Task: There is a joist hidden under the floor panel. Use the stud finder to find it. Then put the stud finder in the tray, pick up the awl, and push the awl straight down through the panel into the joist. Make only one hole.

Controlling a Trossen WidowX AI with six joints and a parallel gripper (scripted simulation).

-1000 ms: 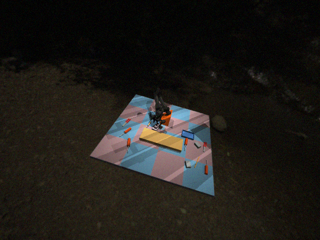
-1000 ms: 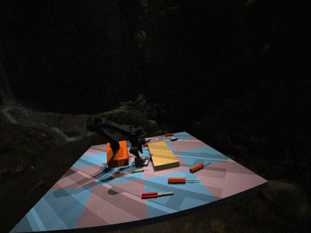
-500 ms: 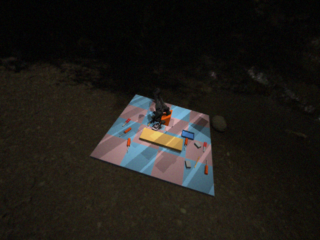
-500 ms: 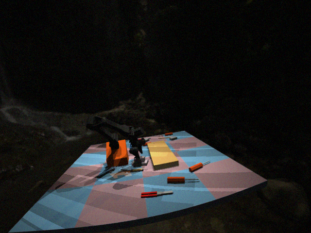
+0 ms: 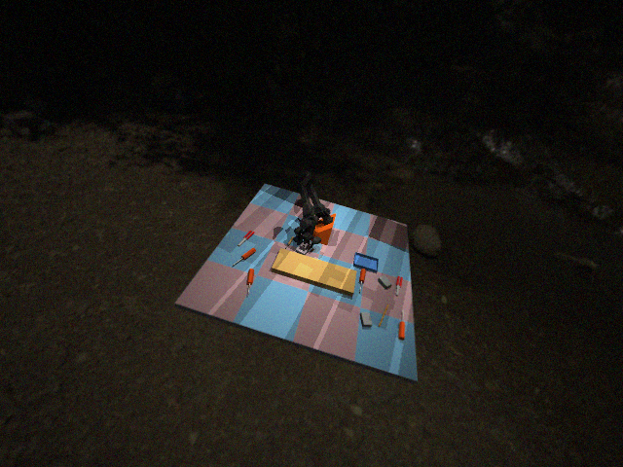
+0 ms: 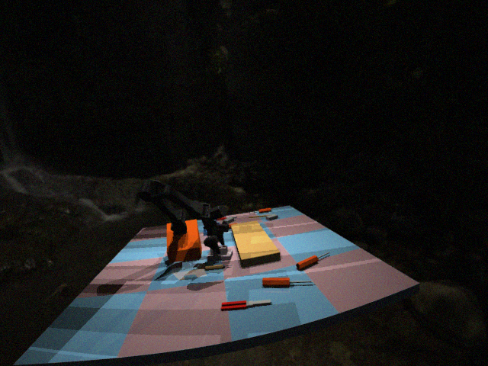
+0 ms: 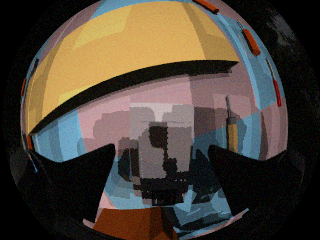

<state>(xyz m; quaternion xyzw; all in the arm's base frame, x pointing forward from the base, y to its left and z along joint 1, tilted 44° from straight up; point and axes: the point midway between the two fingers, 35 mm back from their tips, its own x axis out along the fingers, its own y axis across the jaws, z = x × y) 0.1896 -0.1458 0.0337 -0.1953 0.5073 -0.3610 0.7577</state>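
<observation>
The yellow floor panel [image 5: 313, 272] [image 6: 254, 240] [image 7: 150, 37] lies flat in front of the arm. The grey stud finder [image 5: 302, 250] [image 6: 226, 255] [image 7: 182, 150] stands on the mat just beside the panel's near edge, partly shadowed. My gripper [image 5: 304, 244] [image 6: 216, 252] [image 7: 163, 151] is open and empty, low over the stud finder, its fingertips on either side in the wrist view. The awl, with a tan handle [image 5: 290, 241] [image 6: 214, 267] [image 7: 232, 135], lies beside the stud finder, outside the fingers. The blue tray [image 5: 365, 262] lies past the panel's other end. The joist is hidden.
An orange block [image 5: 324, 232] [image 6: 184, 242] [image 7: 130, 222] stands close behind the gripper. Orange-handled tools [image 5: 247, 254] [image 6: 275, 282] and a red-handled tool [image 6: 234, 305] lie on the awl's side. Two grey blocks [image 5: 365, 319] [image 5: 384, 281], a thin stick [image 5: 384, 315] and more tools lie on the tray's side.
</observation>
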